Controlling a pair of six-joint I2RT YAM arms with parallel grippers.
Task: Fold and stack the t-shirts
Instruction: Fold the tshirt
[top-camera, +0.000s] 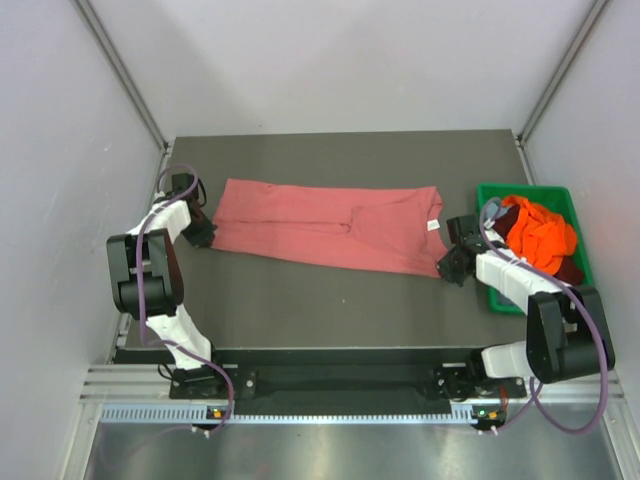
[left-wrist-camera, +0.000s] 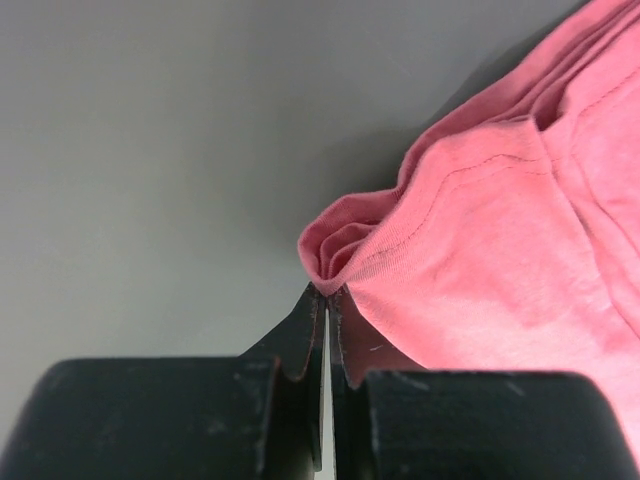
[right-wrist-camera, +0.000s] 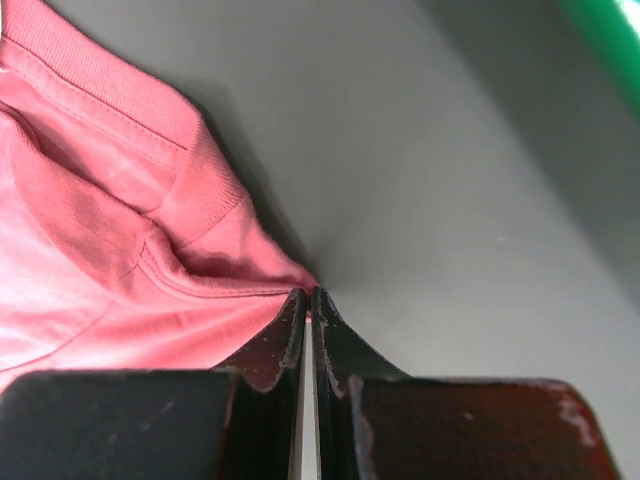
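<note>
The salmon-pink t-shirt (top-camera: 325, 228) lies spread lengthwise across the far half of the dark table (top-camera: 330, 310) in my overhead view, already folded into a long band. The left gripper (top-camera: 205, 232) sits at its left end and the right gripper (top-camera: 452, 262) at its right end. Just right of that, the green bin (top-camera: 545, 189) holds a bright orange t-shirt (top-camera: 540, 235) with a dark maroon t-shirt (top-camera: 570, 268) under it.

From the left wrist, I see the left gripper (left-wrist-camera: 325, 292) with its jaws pressed together, pinching a bunched corner of the salmon-pink t-shirt (left-wrist-camera: 480, 250), which fans out to the right over the table.

From the right wrist, the right gripper (right-wrist-camera: 308, 295) is clamped on the shirt's edge just below the ribbed collar, and the bin's rim shows at the upper right.
</note>
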